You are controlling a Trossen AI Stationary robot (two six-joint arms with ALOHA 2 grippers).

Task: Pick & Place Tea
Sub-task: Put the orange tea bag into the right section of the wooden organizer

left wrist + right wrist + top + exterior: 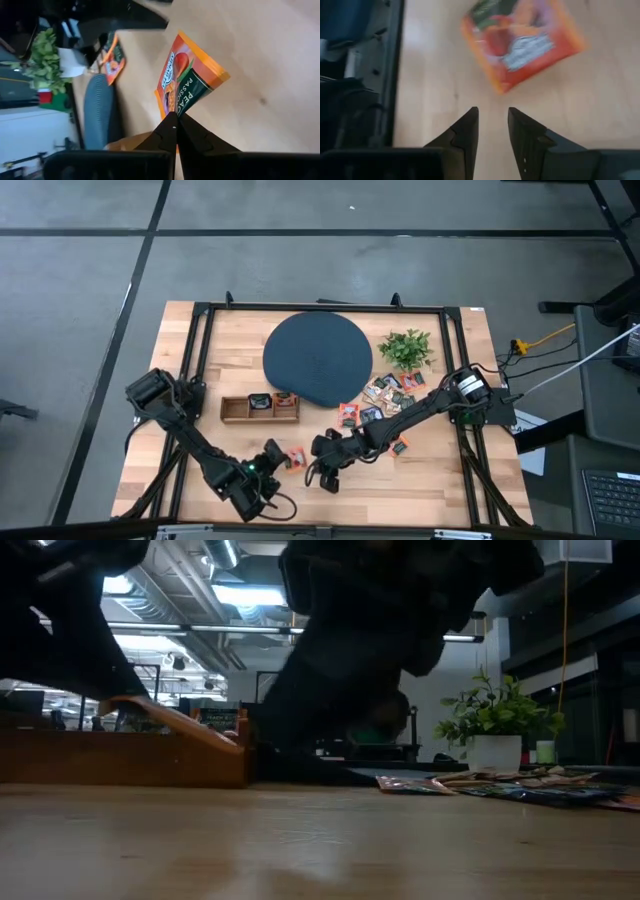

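An orange-red tea sachet sticks out beyond my left gripper, which is shut on it near the table's front, left of the middle. My right gripper stands open just right of that sachet, with nothing between its fingers. The sachet shows blurred ahead of the right fingertips. More sachets lie flat in a loose heap right of the round dark disc. One lies alone by the right arm. My left gripper pinches the orange-red sachet at one edge, close to a corner, between its two fingertips. The sachet reaches out ahead of the fingers, tilted, printed face showing. Whether its far end touches the tabletop I cannot tell.
A wooden tray with compartments holding sachets sits left of the disc, just beyond the left gripper. A small green plant stands at the back right. A black frame runs round the work area. Bare wood lies along the front edge.
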